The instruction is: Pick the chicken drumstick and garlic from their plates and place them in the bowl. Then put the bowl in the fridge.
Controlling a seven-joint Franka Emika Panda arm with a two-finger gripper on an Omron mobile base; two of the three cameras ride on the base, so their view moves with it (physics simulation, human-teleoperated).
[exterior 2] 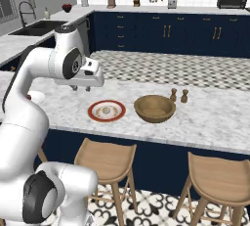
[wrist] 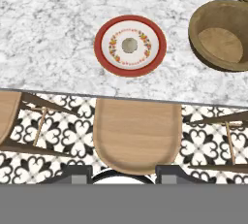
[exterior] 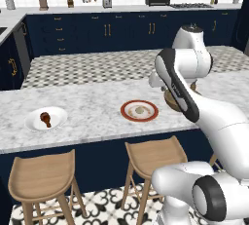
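Chicken drumstick [exterior: 45,119], a small reddish-brown club of meat, lies on the plain white round plate [exterior: 34,121] near the front edge of the grey-veined marble counter [exterior: 92,107]; in the left base view its long axis runs from about 11 o'clock to 5 o'clock, though which end is the thick one is too small to tell. At 3 o'clock from it, well apart, the pale beige garlic bulb [wrist: 129,45] sits upright in the middle of the cream plate with a broad red-orange rim [wrist: 103,53]. In the hand view the deep tan-brown wooden bowl [wrist: 203,24] stands at 3 o'clock from that plate, near it but not touching. Three light wooden stools [exterior: 44,170] stand below the counter's front edge, over a black-and-white patterned floor. Two small brown shakers [exterior 2: 178,95] stand just behind the bowl. Above the counter hangs the two-finger gripper [wrist: 124,174], its dark fingertips [wrist: 80,173] partly parted with nothing between them. Nothing lies between the plates and the bowl. Farthest back run navy cabinets [exterior: 107,29] under a white worktop.
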